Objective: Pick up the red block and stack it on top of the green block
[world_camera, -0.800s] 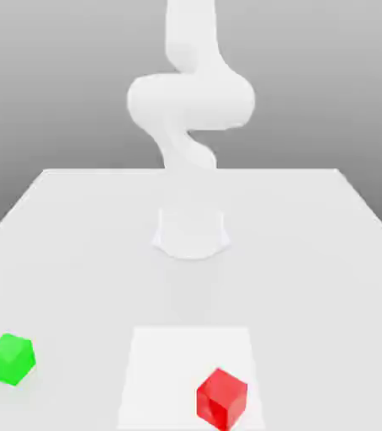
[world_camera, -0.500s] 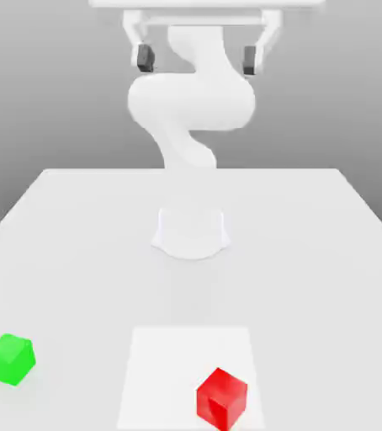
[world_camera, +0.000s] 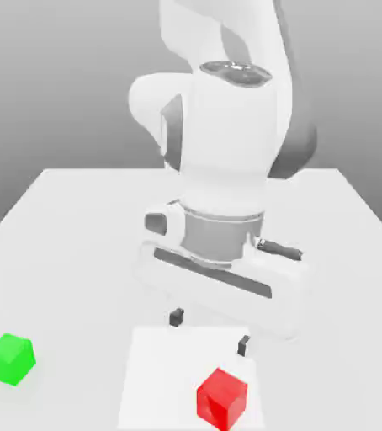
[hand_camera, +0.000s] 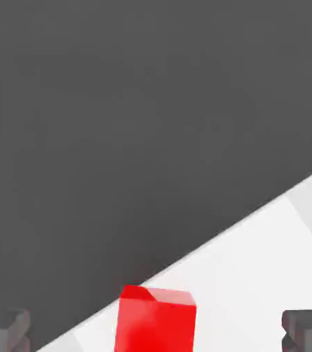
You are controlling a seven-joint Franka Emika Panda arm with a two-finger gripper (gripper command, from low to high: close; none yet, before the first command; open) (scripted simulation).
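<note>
Nearest in the exterior view: red block [world_camera: 222, 398], flat on the desk [world_camera: 68, 244], at the near edge of a paler square patch [world_camera: 169, 370], toward that patch's right corner. Untouched, nothing gripping it. In the hand view, the same red block [hand_camera: 156, 322] low between two dark fingertips [hand_camera: 4, 328], one on each side, neither touching it.

Well off to the exterior view's left, about as near: green block [world_camera: 9, 359], alone on the plain desk surface, outside the pale patch, far from the red one. Bare on top.

Just beyond the red block: jaws [world_camera: 210, 331] spread wide, holding nothing. Two small dark fingertips [world_camera: 176, 316] pointing down over the far edge of the pale patch, the right-hand tip a little behind and above the red block. No contact with block visible; whether the tips touch the desk cannot be told.

Above the tips: broad white hand body, tilted, lower on the exterior view's right, with a grey wrist ring on top.

Farther back: bulky white arm [world_camera: 228, 118] rising behind the hand, reaching out of frame at the top. Beyond that, far desk edge and grey backdrop.
</note>
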